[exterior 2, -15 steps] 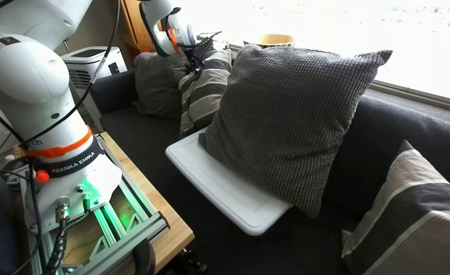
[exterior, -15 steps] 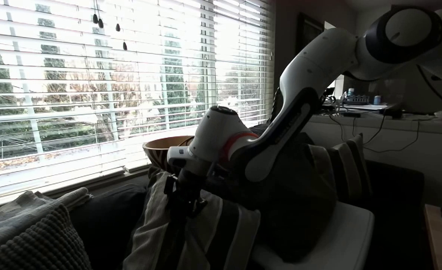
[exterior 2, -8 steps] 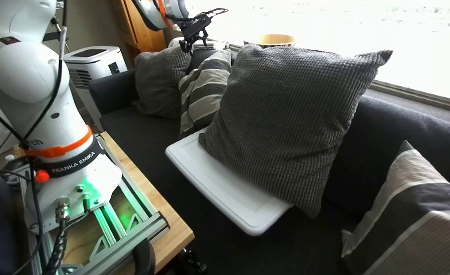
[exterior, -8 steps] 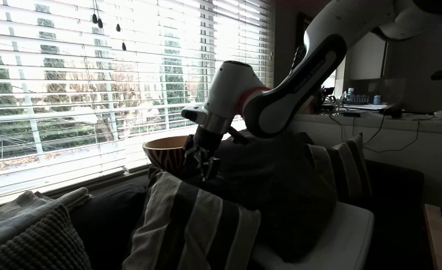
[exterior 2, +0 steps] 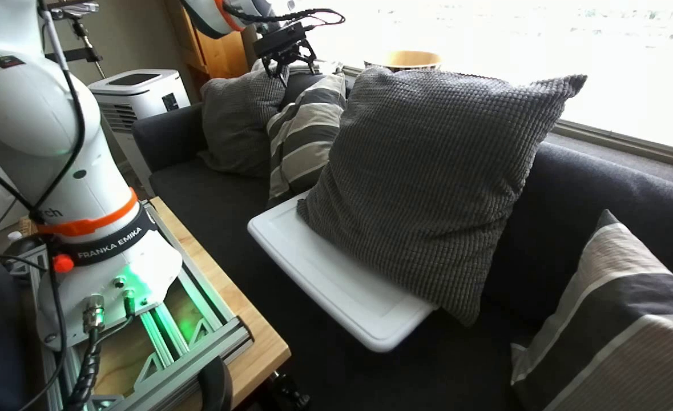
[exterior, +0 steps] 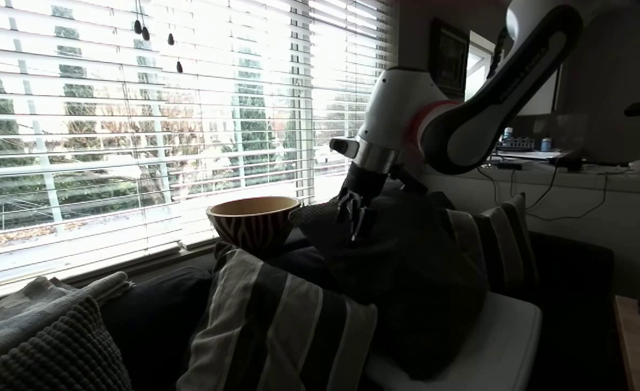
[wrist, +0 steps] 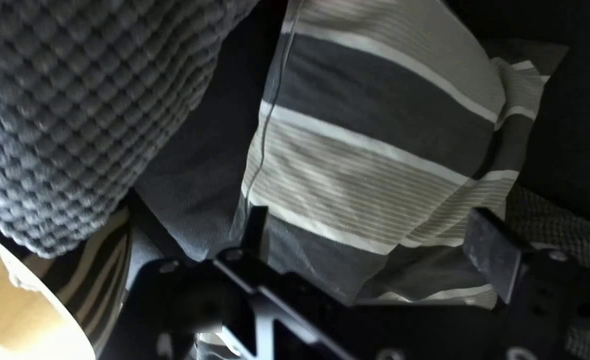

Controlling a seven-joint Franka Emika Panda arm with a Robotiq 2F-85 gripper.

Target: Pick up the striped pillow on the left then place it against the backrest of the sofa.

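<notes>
Lifted off the striped pillow (exterior 2: 307, 137) within the last second, the gripper (wrist: 370, 230) has come up and shifted, so that in an exterior view it now shows in front of the big cushion (exterior: 417, 282); the pillow has stayed put. Its fingers point down and stand wide apart, holding nothing, with striped fabric seen beneath the gap in the wrist view. The pillow sits tilted on the sofa (exterior 2: 205, 197), its upper edge up by the dark backrest (exterior 2: 616, 177); I cannot tell how much of its back touches. Just beside it leans the big cushion, grey and knobbly, its lower edge on a white board (exterior 2: 342, 291). On the pillow's other side, at the sofa's end, is a grey cushion (exterior 2: 236, 128), with a folded cloth (exterior: 43, 304) just behind. Another striped pillow (exterior 2: 616, 319) stands well apart, past the big cushion. By the window blinds (exterior: 135, 125) is a bowl (exterior: 252, 225), wood-coloured inside and zebra-striped outside; partly covered by the arm before, it now shows clear, and its rim fills the lower left of the wrist view. Green light falls on the robot base (exterior 2: 148, 268), set on a wooden table (exterior 2: 239, 297).
</notes>
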